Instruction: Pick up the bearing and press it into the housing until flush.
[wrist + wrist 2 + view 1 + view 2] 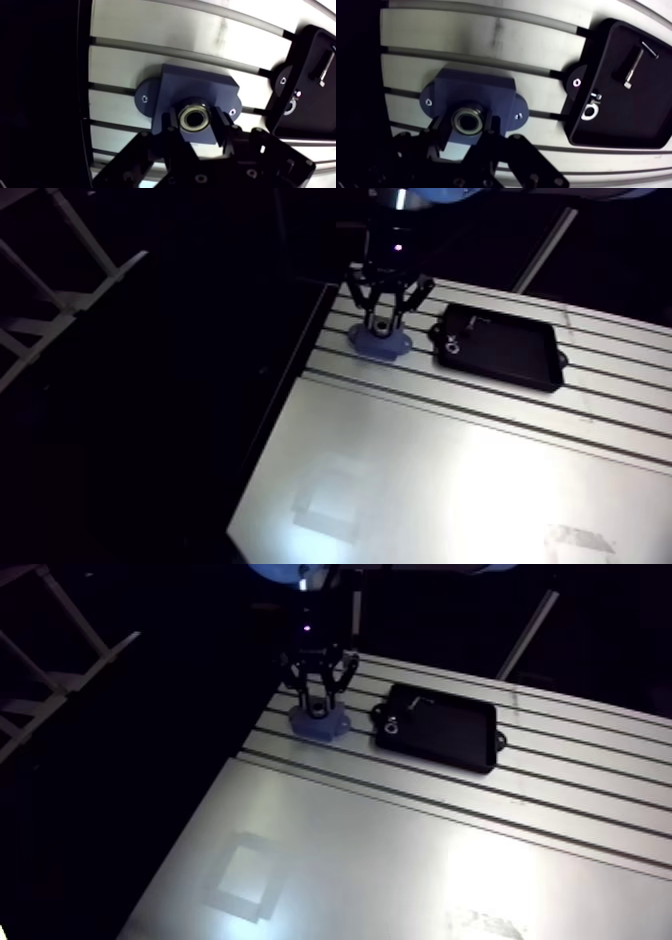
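The blue housing (197, 86) sits bolted on the slotted table near its dark edge; in the arm view it shows as a small blue block (380, 343). The metal ring bearing (194, 118) is right over the housing's bore, and I cannot tell how deep it sits. My gripper (195, 122) comes straight down on it, with one finger on each side of the bearing. In the arm view the gripper (381, 318) stands upright directly on top of the housing.
A black tray (636, 115) lies just beside the housing, holding a bolt (633, 67) and a small metal ring (590, 111). The table's edge (300, 368) runs close on the housing's other side, with darkness beyond it. A smooth plate (450, 488) covers the near table.
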`<control>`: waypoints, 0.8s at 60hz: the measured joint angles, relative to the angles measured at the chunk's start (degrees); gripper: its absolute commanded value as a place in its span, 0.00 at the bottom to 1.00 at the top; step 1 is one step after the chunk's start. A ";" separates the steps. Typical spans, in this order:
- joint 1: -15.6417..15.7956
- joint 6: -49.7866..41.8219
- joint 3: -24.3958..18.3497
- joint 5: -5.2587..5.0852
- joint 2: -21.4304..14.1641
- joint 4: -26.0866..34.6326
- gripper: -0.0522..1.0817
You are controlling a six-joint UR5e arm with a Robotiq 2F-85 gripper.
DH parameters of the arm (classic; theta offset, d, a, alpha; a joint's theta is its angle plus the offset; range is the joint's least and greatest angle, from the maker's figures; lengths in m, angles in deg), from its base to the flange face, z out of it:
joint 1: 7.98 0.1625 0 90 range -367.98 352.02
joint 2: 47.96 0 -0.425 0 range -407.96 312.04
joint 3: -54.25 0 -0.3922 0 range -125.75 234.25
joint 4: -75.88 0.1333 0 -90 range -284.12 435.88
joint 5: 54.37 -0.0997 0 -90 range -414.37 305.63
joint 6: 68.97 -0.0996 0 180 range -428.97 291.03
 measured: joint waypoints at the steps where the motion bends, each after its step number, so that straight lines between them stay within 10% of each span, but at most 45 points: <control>1: 0.00 0.00 0.01 0.00 0.00 0.00 0.65; 48: 0.05 0.10 0.29 -0.03 0.15 0.01 0.65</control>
